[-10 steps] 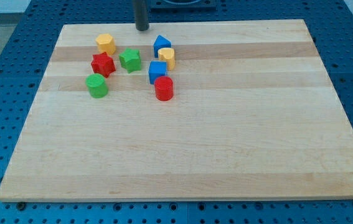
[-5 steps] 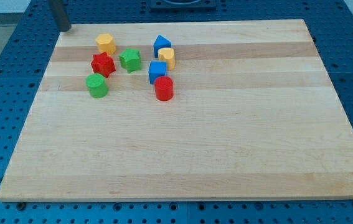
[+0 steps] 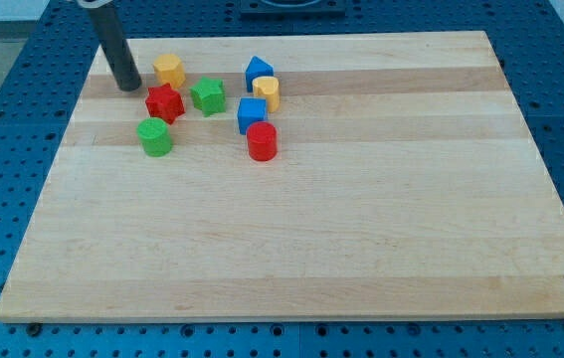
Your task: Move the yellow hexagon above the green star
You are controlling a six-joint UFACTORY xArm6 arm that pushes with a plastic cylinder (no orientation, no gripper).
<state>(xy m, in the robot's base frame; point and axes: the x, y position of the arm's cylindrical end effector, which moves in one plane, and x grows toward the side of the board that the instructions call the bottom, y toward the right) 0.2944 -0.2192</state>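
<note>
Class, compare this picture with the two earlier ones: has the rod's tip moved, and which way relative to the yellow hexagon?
Yes. My tip was up-right of the yellow hexagon, swung past it to the view's top left, and now sits just left of it, on the wooden board.

My tip (image 3: 128, 86) was set just left of the yellow hexagon (image 3: 169, 70), above-left of the red star (image 3: 164, 101); the green star (image 3: 208, 95) was seen right of both.

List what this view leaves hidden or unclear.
- Rod above my tip: cut off by the view's top edge.
- Yellow block by the blue blocks: shape too small to tell.
- Blue block: lower part hidden behind the red cylinder.
</note>
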